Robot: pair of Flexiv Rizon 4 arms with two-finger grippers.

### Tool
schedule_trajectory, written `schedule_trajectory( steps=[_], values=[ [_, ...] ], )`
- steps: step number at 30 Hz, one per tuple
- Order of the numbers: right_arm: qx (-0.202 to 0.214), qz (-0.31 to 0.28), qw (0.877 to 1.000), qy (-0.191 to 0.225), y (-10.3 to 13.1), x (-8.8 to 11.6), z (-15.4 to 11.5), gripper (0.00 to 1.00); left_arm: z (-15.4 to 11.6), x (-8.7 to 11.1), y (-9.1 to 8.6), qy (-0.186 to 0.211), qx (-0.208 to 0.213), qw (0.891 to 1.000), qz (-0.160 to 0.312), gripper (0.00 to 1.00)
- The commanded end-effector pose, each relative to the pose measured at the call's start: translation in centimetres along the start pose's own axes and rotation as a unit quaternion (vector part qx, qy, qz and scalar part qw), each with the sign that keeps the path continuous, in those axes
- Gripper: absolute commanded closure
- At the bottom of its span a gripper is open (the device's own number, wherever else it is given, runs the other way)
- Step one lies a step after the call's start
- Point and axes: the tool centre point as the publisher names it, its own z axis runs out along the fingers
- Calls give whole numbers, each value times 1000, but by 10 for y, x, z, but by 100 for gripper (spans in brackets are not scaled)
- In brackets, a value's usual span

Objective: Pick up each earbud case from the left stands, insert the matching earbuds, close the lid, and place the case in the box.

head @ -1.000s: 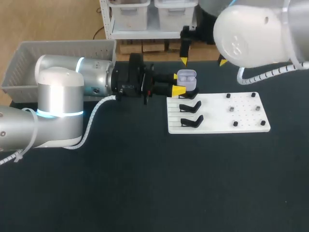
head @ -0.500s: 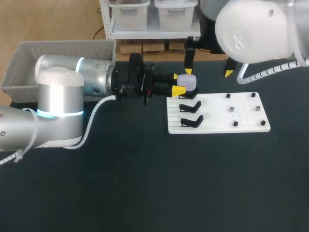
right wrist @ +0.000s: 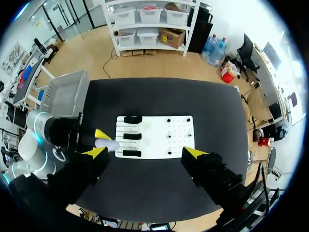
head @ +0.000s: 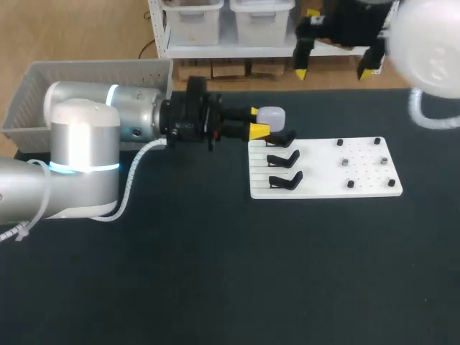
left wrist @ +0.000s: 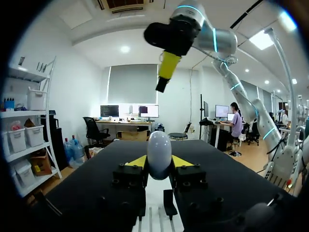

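A pale lavender earbud case (head: 271, 116), lid closed, is clamped between the yellow tips of my left gripper (head: 260, 121), just above the rearmost of three black stands (head: 280, 138) on the white board (head: 323, 188). In the left wrist view the case (left wrist: 159, 154) stands upright between the fingers, over the board (left wrist: 157, 217). My right gripper (head: 333, 72) hangs open high over the table's back edge, holding nothing. From up there the right wrist view takes in the board (right wrist: 154, 137) and the case (right wrist: 107, 144), with my right gripper (right wrist: 146, 153) spread wide.
A grey basket (head: 93, 75) sits at the back left, behind my left arm; it also shows as the basket (right wrist: 63, 94) beside the board. Several small dark pegs (head: 345, 162) stand on the board's right half. The other two stands (head: 284, 169) carry nothing.
The case's lid, open a second ago, is now closed after a right fingertip came down on it. My right gripper has since risen up and away toward the back right.
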Motion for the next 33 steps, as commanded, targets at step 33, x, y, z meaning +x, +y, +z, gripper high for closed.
schedule_trajectory(
  steps=[33],
  values=[
    [-22,11,993,-114,-25,48,-40,0,-340,-7,152,106,-460,880,51,100]
  ],
)
